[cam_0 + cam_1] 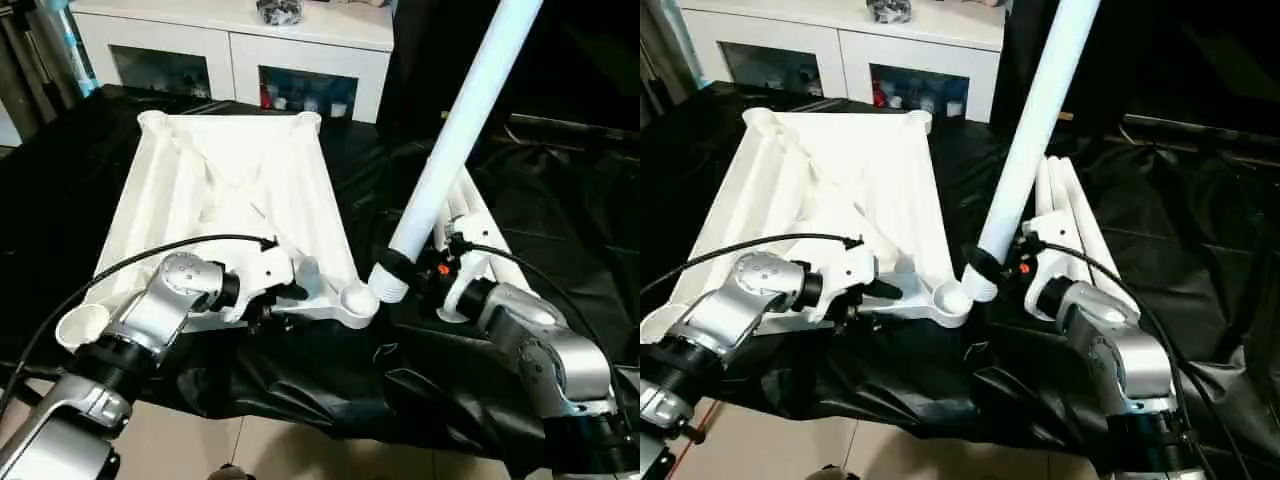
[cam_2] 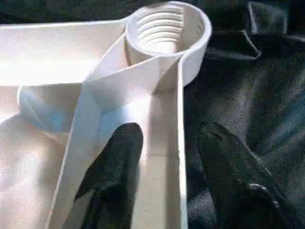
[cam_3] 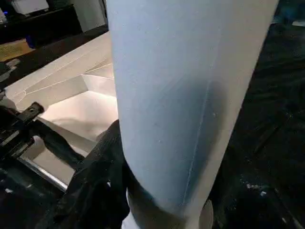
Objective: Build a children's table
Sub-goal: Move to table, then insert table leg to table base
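Note:
The white tabletop (image 1: 240,190) lies ribbed side up on a black sheet. My left gripper (image 1: 288,290) is shut on its near rim: in the left wrist view one finger (image 2: 116,162) is inside the rim wall and the other outside, just short of the threaded near-right corner socket (image 2: 164,28). My right gripper (image 1: 400,272) is shut on a long white leg (image 1: 460,120) near its lower end. The leg leans up and to the right. Its foot sits just right of that corner socket (image 1: 357,300), beside it rather than in it.
Spare white legs (image 1: 468,215) lie side by side on the black sheet (image 1: 330,380) behind my right gripper. A white cabinet (image 1: 240,40) with glass doors stands beyond the tabletop. The sheet's crumpled front edge meets pale floor (image 1: 260,445) close to me.

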Motion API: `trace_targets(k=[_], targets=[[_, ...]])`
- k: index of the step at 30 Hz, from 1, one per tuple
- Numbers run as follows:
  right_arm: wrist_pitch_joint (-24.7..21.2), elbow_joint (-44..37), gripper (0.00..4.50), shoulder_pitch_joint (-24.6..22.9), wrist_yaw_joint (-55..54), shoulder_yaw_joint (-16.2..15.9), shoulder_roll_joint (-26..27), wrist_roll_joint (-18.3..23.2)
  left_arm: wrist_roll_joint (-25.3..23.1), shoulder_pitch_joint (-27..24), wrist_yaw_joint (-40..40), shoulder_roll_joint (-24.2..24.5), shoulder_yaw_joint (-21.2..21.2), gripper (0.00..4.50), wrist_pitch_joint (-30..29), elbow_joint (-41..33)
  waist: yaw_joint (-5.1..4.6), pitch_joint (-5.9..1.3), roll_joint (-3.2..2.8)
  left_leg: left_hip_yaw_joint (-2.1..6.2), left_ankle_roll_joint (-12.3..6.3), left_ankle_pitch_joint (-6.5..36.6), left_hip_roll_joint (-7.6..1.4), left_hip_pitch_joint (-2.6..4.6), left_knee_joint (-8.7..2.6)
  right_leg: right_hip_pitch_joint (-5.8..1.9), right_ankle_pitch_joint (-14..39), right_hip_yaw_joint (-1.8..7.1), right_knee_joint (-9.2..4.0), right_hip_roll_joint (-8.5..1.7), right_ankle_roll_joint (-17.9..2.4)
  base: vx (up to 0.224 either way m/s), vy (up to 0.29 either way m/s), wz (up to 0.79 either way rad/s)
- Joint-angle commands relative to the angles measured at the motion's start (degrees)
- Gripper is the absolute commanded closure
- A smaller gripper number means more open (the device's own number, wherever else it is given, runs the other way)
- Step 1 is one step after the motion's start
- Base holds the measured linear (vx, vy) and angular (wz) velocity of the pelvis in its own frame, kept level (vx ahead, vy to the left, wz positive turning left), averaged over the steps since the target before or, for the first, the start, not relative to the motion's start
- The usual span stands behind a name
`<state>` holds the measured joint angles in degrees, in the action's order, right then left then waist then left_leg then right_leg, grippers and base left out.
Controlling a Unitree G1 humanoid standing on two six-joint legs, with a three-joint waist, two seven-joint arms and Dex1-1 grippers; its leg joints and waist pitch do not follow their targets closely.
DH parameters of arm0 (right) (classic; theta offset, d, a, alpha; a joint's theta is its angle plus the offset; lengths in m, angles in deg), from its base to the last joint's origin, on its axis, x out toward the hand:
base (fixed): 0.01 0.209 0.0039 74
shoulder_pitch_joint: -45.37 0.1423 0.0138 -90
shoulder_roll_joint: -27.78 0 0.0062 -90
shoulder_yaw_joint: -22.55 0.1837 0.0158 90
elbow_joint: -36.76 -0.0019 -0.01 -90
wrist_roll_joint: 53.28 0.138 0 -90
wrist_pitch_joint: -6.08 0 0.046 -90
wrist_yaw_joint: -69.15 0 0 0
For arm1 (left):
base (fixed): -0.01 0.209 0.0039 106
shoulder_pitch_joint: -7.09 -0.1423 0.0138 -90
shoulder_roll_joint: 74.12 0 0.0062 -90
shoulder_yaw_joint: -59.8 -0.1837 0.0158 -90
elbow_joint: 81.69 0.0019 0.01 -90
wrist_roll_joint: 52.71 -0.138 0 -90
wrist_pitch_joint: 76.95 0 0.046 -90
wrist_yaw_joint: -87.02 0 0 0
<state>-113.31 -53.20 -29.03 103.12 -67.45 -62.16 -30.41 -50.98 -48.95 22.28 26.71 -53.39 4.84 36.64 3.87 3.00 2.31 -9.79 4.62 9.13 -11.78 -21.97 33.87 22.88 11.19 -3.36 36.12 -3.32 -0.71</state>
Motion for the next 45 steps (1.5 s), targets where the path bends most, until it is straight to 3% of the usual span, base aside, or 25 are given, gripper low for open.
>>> trace_targets(k=[1,8,10,16,24,29,32,33,34,35,39,42,43,45], targets=[[-0.28,-2.34,2.61,-0.13,-0.37,1.07,-0.20,0.85,-0.46,0.96,0.57,-0.58,0.42,2.51,-1.25,1.91,0.21,-3.72,-1.12,0.24,1.82,13.98,-1.29,1.44,-3.86,-2.73,9.97,2.79,-4.71,-4.22,-10.39,0.000,0.000,0.00],[-0.64,-2.30,2.61,-0.19,-0.66,1.17,-0.17,0.89,0.20,2.23,-0.50,-1.64,1.01,3.08,-1.96,4.82,0.27,-3.73,-1.40,0.38,1.76,14.55,-1.30,1.43,-3.87,-2.72,12.61,2.77,-5.03,-4.33,-9.73,0.000,0.000,0.00],[-1.60,-2.03,2.61,0.17,-0.80,1.08,-0.34,0.92,-0.39,2.41,-0.51,-1.76,0.72,3.16,-1.10,5.54,0.22,-3.71,-1.18,0.34,1.63,14.60,-1.30,1.40,-3.90,-2.71,12.59,2.75,-5.08,-4.25,-9.68,0.000,0.000,0.00],[-3.83,-0.74,2.61,1.74,-0.82,1.12,-0.39,1.64,-1.04,1.89,-1.76,-1.36,-0.01,3.74,-2.27,4.94,0.30,-3.67,-1.24,0.38,1.59,14.97,-1.37,1.48,-3.99,-2.54,14.94,2.73,-5.28,-4.36,-9.07,0.000,0.000,0.00],[-5.75,2.81,2.61,5.32,3.64,-2.18,-1.73,1.03,0.02,0.56,-2.69,-0.42,0.85,4.38,-5.61,2.00,0.32,-3.67,-0.80,0.29,1.27,13.87,-1.42,1.37,-3.90,-2.54,14.60,2.71,-5.05,-4.52,-9.58,0.000,0.000,0.00],[-4.17,7.76,2.61,7.69,6.24,-4.46,-1.86,-0.44,-0.29,-2.36,-3.21,0.87,0.54,4.47,-7.83,-2.49,-0.17,-3.87,-0.80,0.28,1.14,12.26,-1.45,1.18,-3.82,-2.71,11.40,2.62,-4.62,-4.37,-10.32,0.000,0.000,0.00],[-2.54,11.80,2.61,9.51,6.76,-4.63,-0.36,-1.17,-0.24,-4.22,-3.47,1.74,0.31,4.50,-8.17,-6.45,-0.27,-3.91,-0.27,0.09,0.42,10.99,-1.42,1.14,-3.67,-2.76,9.73,2.71,-4.48,-4.38,-10.90,0.000,0.000,0.00],[-2.54,11.80,2.61,9.51,6.76,-4.63,-0.36,-1.17,-0.24,-4.22,-3.47,1.74,0.31,4.50,-8.17,-6.45,-0.40,-3.90,0.36,0.07,0.16,10.42,-1.43,0.95,-3.68,-2.86,9.32,2.68,-4.30,-4.37,-11.01,0.000,0.000,0.00],[-1.86,13.10,2.61,9.95,6.88,-5.03,0.28,-1.45,-0.01,-4.47,-3.43,1.94,0.46,4.50,-8.38,-7.08,-0.14,-3.88,-0.22,0.06,0.06,10.08,-1.46,1.12,-3.70,-2.73,9.36,2.69,-4.30,-4.44,-10.93,0.000,0.000,0.00],[-1.84,13.14,2.61,9.96,6.89,-5.04,0.30,-1.45,-0.01,-4.47,-3.43,1.95,0.46,4.50,-8.38,-7.09,-0.26,-3.88,0.05,-0.02,-0.06,9.98,-1.49,1.14,-3.67,-2.66,9.01,2.72,-4.32,-4.40,-10.93,0.000,0.000,0.00],[-1.44,14.76,2.61,10.95,8.51,-6.47,0.95,-1.44,-0.89,-4.60,-1.87,2.01,0.71,4.50,-8.74,-7.53,-0.40,-3.79,-0.11,0.08,0.48,11.09,-1.48,1.25,-3.86,-2.73,8.50,2.63,-4.26,-4.25,-11.07,0.000,0.000,0.00],[-1.67,14.67,2.61,11.30,9.57,-7.01,0.99,-1.47,-1.50,-4.62,-1.20,1.91,0.69,4.50,-8.94,-7.35,-0.23,-3.63,-0.01,0.11,0.79,12.60,-1.55,1.40,-3.96,-2.62,11.32,2.70,-4.59,-4.40,-10.34,0.000,0.000,0.00],[-2.04,14.35,2.61,11.36,9.77,-7.08,1.00,-1.27,-1.61,-4.59,-1.13,1.98,0.72,4.50,-8.82,-7.29,-0.21,-3.60,0.40,0.11,0.84,12.65,-1.49,1.32,-3.96,-2.66,12.40,2.71,-4.62,-4.43,-9.96,0.000,0.000,0.00],[-2.28,14.04,2.61,11.60,10.48,-7.38,1.05,-1.03,-1.58,-4.47,-0.88,2.11,1.03,4.50,-8.82,-7.15,-0.19,-3.59,0.23,0.16,1.09,13.00,-1.56,1.39,-4.02,-2.53,13.19,2.73,-4.74,-4.45,-9.63,0.000,0.000,0.00]])
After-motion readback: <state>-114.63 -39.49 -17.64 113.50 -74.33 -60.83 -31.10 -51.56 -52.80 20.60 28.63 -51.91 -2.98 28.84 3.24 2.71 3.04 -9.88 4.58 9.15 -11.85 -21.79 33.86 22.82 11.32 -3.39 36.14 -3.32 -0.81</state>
